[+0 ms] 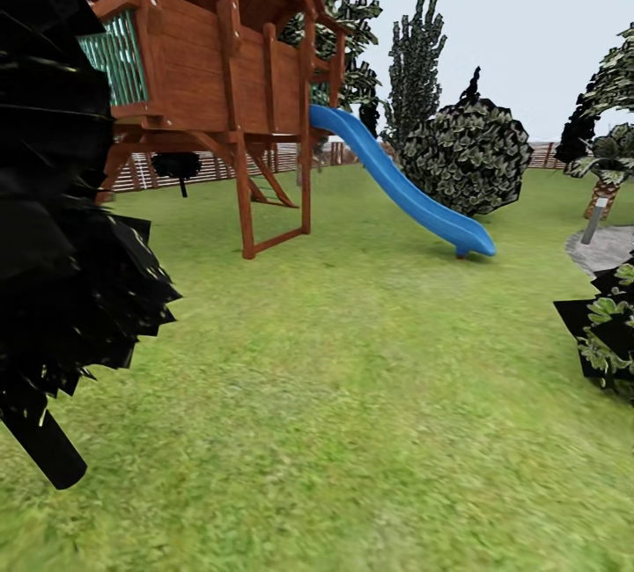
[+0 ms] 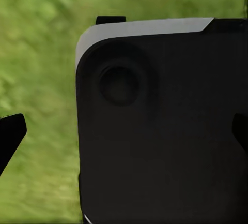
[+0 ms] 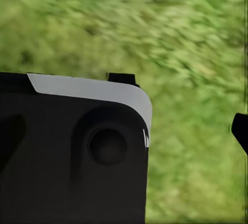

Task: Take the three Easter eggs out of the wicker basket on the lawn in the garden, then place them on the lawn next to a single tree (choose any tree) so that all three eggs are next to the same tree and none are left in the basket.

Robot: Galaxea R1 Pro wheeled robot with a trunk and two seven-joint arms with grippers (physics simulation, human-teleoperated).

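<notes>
The lawn (image 1: 352, 361) spreads wide and green ahead of me in the head view. The Easter eggs, the wicker basket and the pale-trunked tree are out of view. In the left wrist view my left gripper (image 2: 124, 133) is open, its two dark fingertips (image 2: 11, 133) far apart at the picture's edges, with a black and white part of my own body (image 2: 155, 131) and grass behind. My right gripper (image 3: 124, 131) looks open too, one fingertip (image 3: 241, 130) showing over grass (image 3: 196, 79).
A black-trunked dark tree (image 1: 62, 229) stands close at the left. A wooden play tower (image 1: 211, 53) with a blue slide (image 1: 405, 189) is ahead, leafy bushes (image 1: 467, 154) behind it. A short palm (image 1: 606, 176), a grey paved patch (image 1: 603, 248) and a shrub (image 1: 608, 326) lie right.
</notes>
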